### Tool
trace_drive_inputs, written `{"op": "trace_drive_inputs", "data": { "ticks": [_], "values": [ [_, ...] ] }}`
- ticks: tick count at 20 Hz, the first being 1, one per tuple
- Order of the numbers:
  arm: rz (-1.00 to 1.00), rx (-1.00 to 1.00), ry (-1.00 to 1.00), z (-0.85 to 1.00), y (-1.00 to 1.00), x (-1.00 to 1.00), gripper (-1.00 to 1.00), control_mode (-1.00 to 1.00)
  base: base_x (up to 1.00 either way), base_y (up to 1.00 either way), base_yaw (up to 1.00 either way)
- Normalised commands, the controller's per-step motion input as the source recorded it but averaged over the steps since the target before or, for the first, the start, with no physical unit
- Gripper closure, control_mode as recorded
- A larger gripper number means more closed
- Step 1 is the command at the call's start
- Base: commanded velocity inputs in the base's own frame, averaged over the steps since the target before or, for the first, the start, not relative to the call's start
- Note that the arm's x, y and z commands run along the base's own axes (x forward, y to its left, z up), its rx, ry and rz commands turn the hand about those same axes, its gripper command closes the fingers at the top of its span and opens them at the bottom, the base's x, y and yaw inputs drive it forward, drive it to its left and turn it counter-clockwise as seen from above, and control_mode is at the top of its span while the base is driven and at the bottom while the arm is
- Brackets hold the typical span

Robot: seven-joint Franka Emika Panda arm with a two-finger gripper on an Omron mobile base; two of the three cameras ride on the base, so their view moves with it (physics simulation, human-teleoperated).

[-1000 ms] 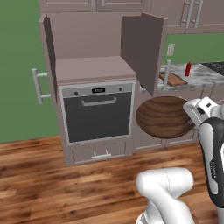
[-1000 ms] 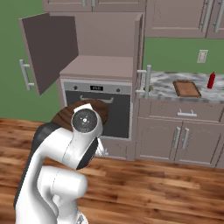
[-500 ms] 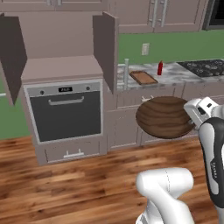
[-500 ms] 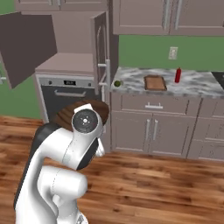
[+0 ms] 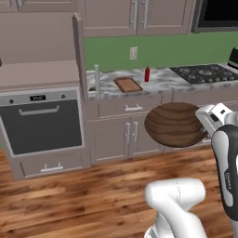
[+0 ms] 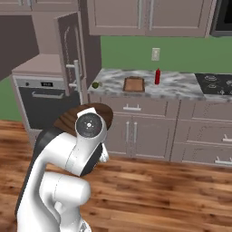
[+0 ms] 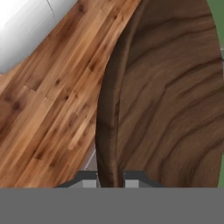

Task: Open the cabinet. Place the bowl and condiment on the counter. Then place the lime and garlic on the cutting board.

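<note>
So the two-finger gripper (image 7: 110,178) was clamped tight on the rim of the wide dark-brown wooden bowl (image 5: 175,124) at the right-middle of the left base view, with the grey-white marble counter (image 5: 160,83) lying beyond it, up and left.

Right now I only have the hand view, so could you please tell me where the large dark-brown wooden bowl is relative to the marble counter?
Observer: The large dark-brown wooden bowl hangs over the floor in front of the grey-and-white veined marble counter, not resting on it.
Operator: Thank you. Is the condiment up there?
Observer: Yes, the slim red squeeze bottle stands on the counter, beside the reddish-brown wooden cutting board.
</note>
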Motion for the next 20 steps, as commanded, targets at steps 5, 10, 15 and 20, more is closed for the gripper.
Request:
{"op": "trace_drive_inputs", "data": {
  "ticks": [5, 10, 15, 20],
  "values": [
    [0.00, 0.00, 0.00, 0.00, 0.00, 0.00, 1.00, 1.00, 0.20, -0.63, 0.00],
    [0.00, 0.00, 0.00, 0.00, 0.00, 0.00, 1.00, 1.00, 0.42, -0.47, 0.00],
    [0.00, 0.00, 0.00, 0.00, 0.00, 0.00, 1.00, 1.00, 0.55, -0.17, 0.00],
    [0.00, 0.00, 0.00, 0.00, 0.00, 0.00, 1.00, 1.00, 0.59, -0.02, 0.00]
  ]
}}
